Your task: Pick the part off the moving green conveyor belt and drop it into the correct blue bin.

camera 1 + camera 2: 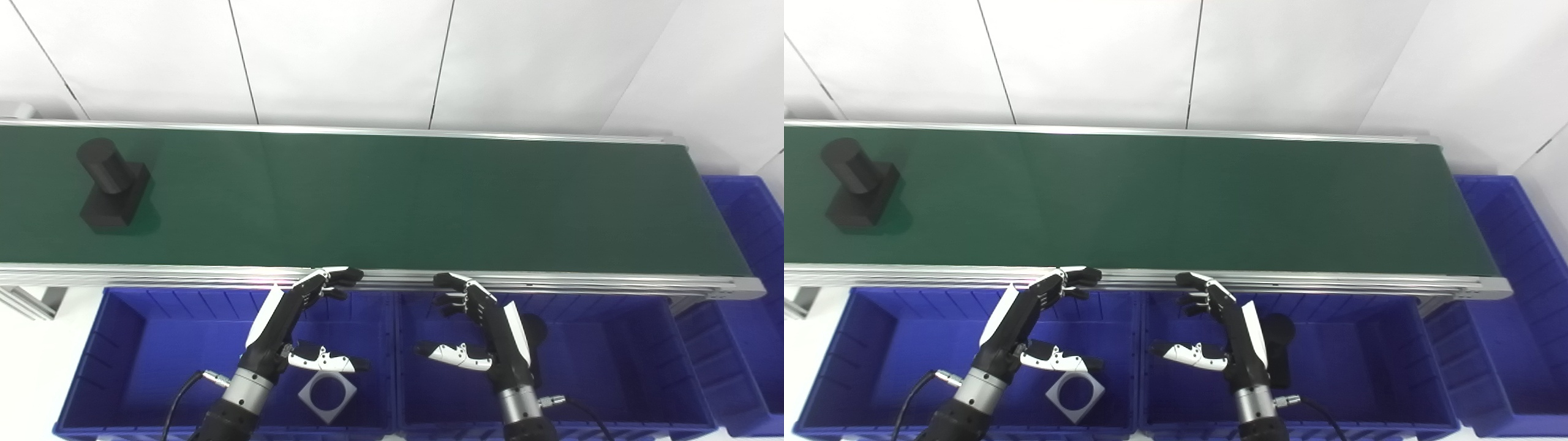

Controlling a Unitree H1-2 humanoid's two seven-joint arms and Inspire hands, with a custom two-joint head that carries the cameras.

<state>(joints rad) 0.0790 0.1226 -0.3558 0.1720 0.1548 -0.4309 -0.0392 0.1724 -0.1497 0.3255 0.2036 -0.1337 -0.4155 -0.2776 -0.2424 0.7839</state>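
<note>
A black part (111, 185), a cylinder standing on a square block, rides the green conveyor belt (392, 202) at its far left. My left hand (294, 318) hovers open over the left blue bin (122, 343), fingertips near the belt's front rail. My right hand (484, 324) hovers open over the middle blue bin (612, 361), thumb pointing left. Both hands hold nothing and are far from the part. A white square ring part (327, 397) lies in the left bin. A black part (1277, 349) lies in the middle bin, partly hidden behind my right hand.
A third blue bin (750, 245) stands at the belt's right end. The aluminium rail (184, 272) runs along the belt's front edge. White wall panels rise behind the belt. Cables trail from both wrists.
</note>
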